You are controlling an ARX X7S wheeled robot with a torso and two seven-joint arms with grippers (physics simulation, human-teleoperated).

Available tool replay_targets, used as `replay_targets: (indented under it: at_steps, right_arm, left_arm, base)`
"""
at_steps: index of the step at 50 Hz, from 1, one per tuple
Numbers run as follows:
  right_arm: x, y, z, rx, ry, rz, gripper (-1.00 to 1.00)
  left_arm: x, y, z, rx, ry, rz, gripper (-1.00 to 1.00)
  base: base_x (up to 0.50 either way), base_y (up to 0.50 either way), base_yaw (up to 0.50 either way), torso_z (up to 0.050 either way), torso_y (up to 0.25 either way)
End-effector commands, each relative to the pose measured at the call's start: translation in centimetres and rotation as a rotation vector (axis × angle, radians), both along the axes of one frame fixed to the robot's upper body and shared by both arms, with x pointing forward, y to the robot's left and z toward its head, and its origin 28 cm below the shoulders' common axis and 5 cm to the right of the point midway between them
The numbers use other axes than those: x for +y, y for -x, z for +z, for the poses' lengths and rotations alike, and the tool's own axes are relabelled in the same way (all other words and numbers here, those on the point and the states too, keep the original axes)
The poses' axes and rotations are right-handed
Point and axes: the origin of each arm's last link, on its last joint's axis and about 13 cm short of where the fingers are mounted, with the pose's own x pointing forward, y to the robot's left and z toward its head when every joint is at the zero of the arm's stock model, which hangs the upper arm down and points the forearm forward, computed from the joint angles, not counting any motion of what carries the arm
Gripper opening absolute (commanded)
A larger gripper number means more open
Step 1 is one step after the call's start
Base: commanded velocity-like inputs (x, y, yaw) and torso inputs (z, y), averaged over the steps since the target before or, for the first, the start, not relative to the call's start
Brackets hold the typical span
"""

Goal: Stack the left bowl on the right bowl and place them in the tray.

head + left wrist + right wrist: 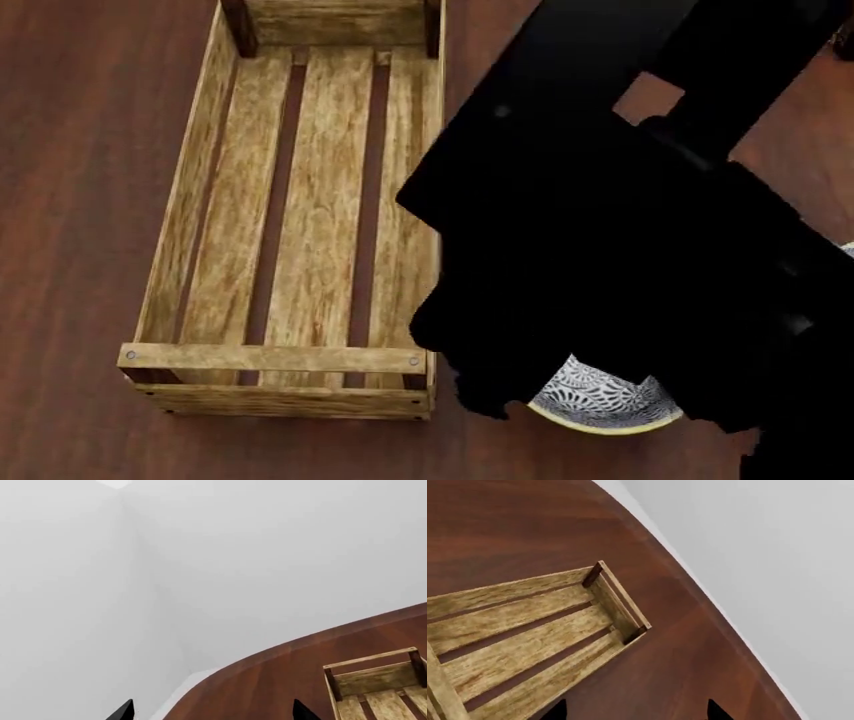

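The tray (300, 200) is a long light-wood slatted crate lying empty on the dark wood table. One white bowl with a blue-grey leaf pattern (607, 402) shows just right of the tray's near corner. A black arm (627, 230) hangs over most of it, and I cannot tell whether it is the left bowl or the right bowl. My left gripper (213, 712) is open over bare table, with one end of the tray (377, 690) beside it. My right gripper (637, 712) is open too, over bare table next to the tray's corner (527, 640). Neither gripper holds anything.
The table's curved edge (280, 652) runs close to the tray's far end, with pale floor beyond it; the right wrist view shows that edge (720, 622) too. A small pale sliver (847, 248) shows at the head view's right border; I cannot tell what it is.
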Motion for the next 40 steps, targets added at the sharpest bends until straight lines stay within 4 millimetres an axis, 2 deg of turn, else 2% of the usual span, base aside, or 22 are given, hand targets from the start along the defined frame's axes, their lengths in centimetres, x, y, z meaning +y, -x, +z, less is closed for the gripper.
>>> replay_targets:
  at_steps: [1,11,17,29,33,40]
  right_arm:
    - [-0.9,-0.8,0.8,0.130,0.205,0.042,1.00]
    - [-0.1,-2.3,-1.3,0.243,0.363,0.065,1.00]
    - [0.5,-2.5,-2.2,0.274,0.429,0.094,1.00]
    - [1.3,-4.2,-3.9,0.300,0.454,0.098,1.00]
    - [1.9,-5.1,-5.7,0.341,0.466,0.120,1.00]
    - [1.9,-4.9,-6.9,0.371,0.464,0.134,1.00]
  left_arm:
    - [0.1,0.0,0.0,-0.001,0.007,0.001,1.00]
    - [0.2,0.0,0.0,0.003,0.011,0.004,1.00]
    - [0.3,0.0,0.0,0.007,0.014,0.003,1.00]
    - [0.3,0.0,-0.1,0.017,0.018,-0.006,1.00]
    - [0.2,0.0,-0.1,0.020,0.019,-0.007,1.00]
    - [0.3,0.0,-0.1,0.020,0.018,-0.014,1.00]
  base:
    - [0.00,0.00,0.00,0.000,0.000]
    - [0.00,0.00,0.00,0.000,0.000]
    - [0.00,0.00,0.00,0.000,0.000]
    - [0.00,0.00,0.00,0.000,0.000]
    - [0.00,0.00,0.00,0.000,0.000]
    - [0.00,0.00,0.00,0.000,0.000]
